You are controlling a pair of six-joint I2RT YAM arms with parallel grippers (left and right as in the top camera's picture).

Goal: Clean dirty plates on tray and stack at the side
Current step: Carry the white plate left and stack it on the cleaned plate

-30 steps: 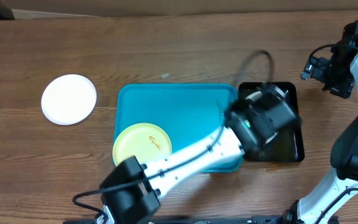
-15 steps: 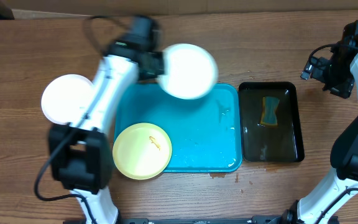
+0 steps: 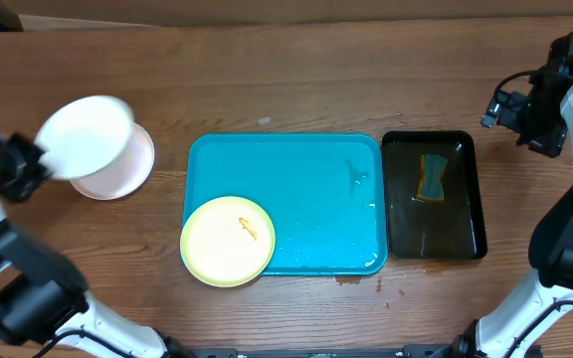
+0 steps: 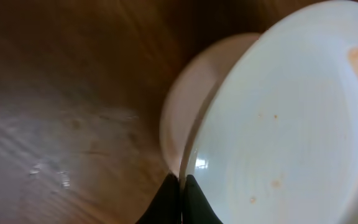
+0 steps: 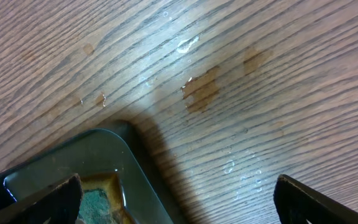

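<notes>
White plate [image 3: 86,137] pinched in left fingers [image 4: 168,205], tilted over second plate [image 3: 127,179]; right fingers [image 5: 36,202] spread.

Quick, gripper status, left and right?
Left gripper: closed on the rim of a white plate.
Right gripper: open, holding nothing.

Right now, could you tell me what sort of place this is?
Probably a robot test bench staged for dishwashing: wooden table, turquoise tray, smeared yellow plate, sponge in a black tray.
</notes>
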